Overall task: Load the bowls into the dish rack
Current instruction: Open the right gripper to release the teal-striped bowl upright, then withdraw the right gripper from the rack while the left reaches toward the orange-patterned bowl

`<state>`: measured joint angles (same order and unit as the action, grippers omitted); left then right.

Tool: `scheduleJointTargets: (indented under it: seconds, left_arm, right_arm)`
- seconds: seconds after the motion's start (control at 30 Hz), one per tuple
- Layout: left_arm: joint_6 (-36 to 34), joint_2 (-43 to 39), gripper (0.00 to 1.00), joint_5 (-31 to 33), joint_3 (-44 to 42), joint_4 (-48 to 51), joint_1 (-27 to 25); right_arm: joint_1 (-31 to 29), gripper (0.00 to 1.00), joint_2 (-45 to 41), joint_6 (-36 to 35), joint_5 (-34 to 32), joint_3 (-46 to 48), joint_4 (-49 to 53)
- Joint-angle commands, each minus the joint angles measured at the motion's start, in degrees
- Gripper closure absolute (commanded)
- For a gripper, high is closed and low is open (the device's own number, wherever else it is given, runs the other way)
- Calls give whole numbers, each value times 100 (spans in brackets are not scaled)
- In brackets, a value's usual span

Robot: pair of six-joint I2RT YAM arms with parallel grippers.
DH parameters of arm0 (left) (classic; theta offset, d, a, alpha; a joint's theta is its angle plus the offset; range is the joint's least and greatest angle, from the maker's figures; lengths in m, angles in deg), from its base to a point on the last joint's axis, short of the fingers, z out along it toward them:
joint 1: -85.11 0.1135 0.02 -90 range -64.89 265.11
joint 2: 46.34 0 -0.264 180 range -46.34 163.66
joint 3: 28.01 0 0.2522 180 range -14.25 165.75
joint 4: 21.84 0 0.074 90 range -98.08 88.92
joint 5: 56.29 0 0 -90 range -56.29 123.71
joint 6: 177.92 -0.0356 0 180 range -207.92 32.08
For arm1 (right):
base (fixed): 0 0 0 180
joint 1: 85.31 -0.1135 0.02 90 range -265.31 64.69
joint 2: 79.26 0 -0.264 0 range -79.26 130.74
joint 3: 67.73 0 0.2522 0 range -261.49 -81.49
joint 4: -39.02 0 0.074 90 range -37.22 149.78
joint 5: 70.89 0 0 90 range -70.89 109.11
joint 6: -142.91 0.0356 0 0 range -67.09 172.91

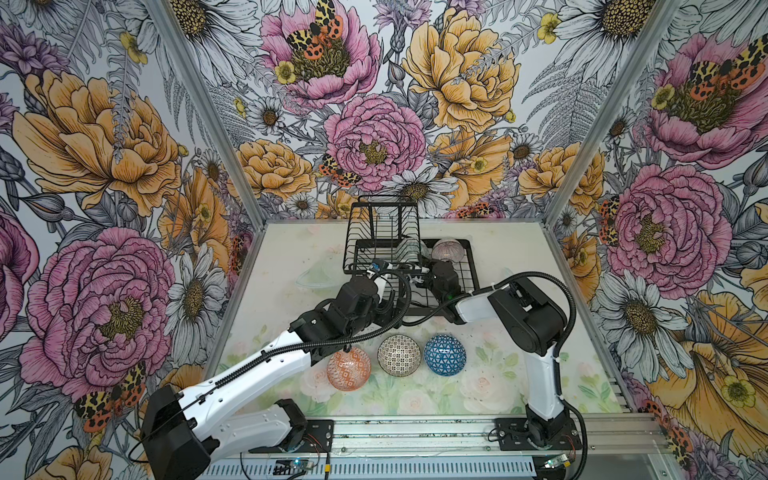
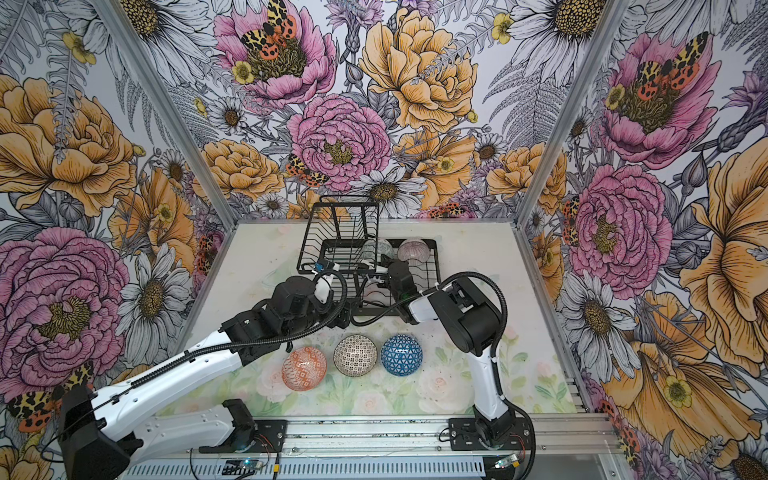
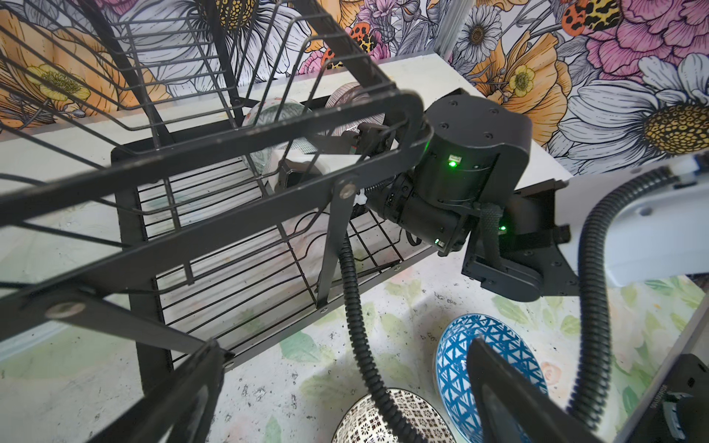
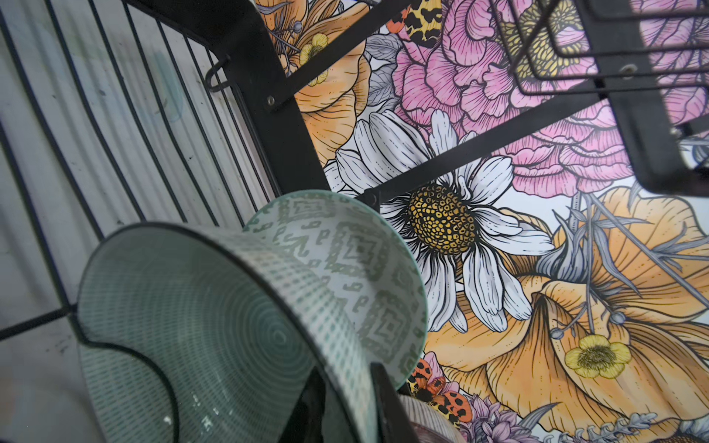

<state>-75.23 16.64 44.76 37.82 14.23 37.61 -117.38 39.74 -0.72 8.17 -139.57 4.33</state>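
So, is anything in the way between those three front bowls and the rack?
Nothing on the table. But the left arm hangs over that gap, and the right gripper sits inside the dish rack at the grey-green bowl.

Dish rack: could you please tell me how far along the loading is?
Done: pink bowl sits in the dish rack. In hand: right gripper at the grey-green bowl there. Left: orange bowl, mosaic bowl, blue bowl on the table.
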Motion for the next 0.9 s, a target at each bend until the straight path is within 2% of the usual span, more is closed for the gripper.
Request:
scheduleJointTargets:
  seconds: [0.0, 0.13, 0.2, 0.27, 0.33, 0.4, 0.53, 0.87]
  left_arm:
    - [84, -99, 1, 47, -65, -34, -56]
    - [89, -95, 1, 52, -66, -30, -75]
    - [94, -102, 1, 238, -69, -8, -88]
    - [94, -123, 1, 262, -75, -1, -81]
    - [85, -143, 1, 286, -74, 29, -94]
    - [69, -171, 1, 318, -74, 58, -84]
    - [36, -214, 1, 354, -60, 124, -68]
    - [-3, -325, 1, 385, -100, 268, 17]
  right_arm:
    - [-53, 74, -289, 41, -168, -54, 96]
    - [-53, 70, -439, 36, -183, 22, 109]
    - [-53, 65, -540, 39, -204, 84, 136]
    - [-53, 49, -678, 50, -214, 154, 206]
    - [-53, 22, -823, 86, -227, 240, 310]
    - [-53, 10, -968, 147, -260, 356, 340]
    - [-53, 5, -1264, 197, -331, 609, 502]
    - [-27, 1, -1964, 295, -528, 1310, 706]
